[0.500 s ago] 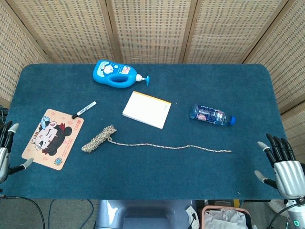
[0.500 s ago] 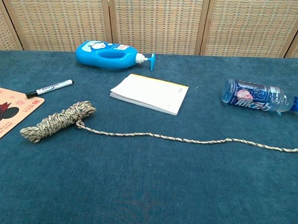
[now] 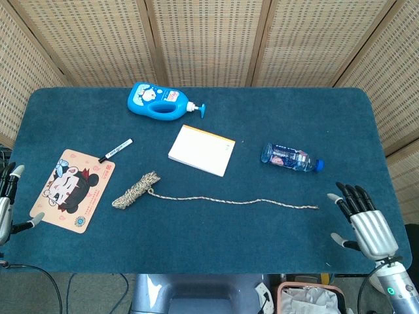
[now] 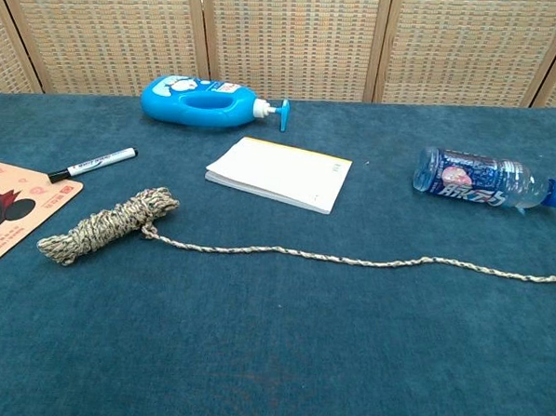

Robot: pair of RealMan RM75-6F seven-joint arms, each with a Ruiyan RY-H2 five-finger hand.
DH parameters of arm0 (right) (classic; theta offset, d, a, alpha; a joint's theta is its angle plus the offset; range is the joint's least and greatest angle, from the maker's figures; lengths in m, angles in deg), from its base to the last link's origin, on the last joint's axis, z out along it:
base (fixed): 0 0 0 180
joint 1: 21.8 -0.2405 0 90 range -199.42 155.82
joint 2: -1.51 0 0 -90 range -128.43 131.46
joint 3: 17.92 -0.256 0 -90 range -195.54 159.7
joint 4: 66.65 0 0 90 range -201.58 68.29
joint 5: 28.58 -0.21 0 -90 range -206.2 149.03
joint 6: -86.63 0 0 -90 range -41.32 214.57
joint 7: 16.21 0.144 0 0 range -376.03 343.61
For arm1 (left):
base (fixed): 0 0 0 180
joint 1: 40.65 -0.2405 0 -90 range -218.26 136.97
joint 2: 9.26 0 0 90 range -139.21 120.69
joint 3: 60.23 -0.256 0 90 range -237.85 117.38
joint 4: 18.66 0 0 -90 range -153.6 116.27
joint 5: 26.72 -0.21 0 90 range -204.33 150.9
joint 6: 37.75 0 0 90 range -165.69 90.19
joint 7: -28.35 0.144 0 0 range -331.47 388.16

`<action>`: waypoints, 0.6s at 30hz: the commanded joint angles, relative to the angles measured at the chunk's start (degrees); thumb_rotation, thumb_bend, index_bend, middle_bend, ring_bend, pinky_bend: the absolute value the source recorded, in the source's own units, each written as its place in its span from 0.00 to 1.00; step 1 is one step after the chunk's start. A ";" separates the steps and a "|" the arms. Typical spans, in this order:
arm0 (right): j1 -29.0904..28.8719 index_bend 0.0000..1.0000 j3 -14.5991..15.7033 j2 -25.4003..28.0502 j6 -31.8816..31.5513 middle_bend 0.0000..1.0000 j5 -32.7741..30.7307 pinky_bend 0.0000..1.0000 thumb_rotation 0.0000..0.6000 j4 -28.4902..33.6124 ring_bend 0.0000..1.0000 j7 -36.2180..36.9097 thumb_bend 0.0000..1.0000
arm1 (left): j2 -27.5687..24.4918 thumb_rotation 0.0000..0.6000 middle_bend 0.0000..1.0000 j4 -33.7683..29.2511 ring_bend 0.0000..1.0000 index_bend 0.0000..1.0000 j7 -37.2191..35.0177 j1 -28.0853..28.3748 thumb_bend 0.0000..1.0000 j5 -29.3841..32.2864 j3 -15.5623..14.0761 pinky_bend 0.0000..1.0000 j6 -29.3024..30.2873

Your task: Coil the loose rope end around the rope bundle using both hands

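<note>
A beige rope bundle (image 3: 135, 190) (image 4: 109, 223) lies on the blue table, just right of a cartoon card. Its loose rope end (image 3: 249, 202) (image 4: 368, 261) trails straight to the right and stops near the table's right side. My right hand (image 3: 362, 221) hovers open over the front right corner, fingers spread, a little right of the rope's tip. My left hand (image 3: 9, 206) is at the far left edge, open, fingers apart, left of the card. Neither hand touches the rope. The chest view shows no hand.
A cartoon card (image 3: 73, 190) lies left of the bundle, with a black marker (image 3: 115, 150) above it. A white notepad (image 3: 201, 150), a blue pump bottle (image 3: 160, 101) and a lying water bottle (image 3: 291, 157) sit farther back. Wicker screens stand behind the table.
My right hand has moved left and forward, onto the table's front right corner, closer to the rope tip. My left hand has barely shifted. The rope has not moved.
</note>
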 commanded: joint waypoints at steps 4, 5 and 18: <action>-11.51 0.19 -3.45 -4.68 18.25 0.00 -5.10 0.00 1.00 -1.77 0.00 -3.22 0.00 | 0.77 1.00 0.00 1.48 0.00 0.00 0.34 0.77 0.00 1.40 0.72 0.00 -1.40; -12.65 0.22 -3.84 -5.96 20.31 0.00 -6.27 0.00 1.00 -2.73 0.00 -4.10 0.00 | 0.92 1.00 0.00 1.79 0.00 0.00 0.28 0.84 0.00 1.74 0.89 0.00 -1.59; -17.92 0.41 -6.14 -16.73 28.02 0.00 -14.25 0.00 1.00 -13.25 0.00 -8.40 0.28 | 1.54 1.00 0.00 3.02 0.00 0.00 0.62 1.65 0.00 3.93 1.53 0.00 -3.79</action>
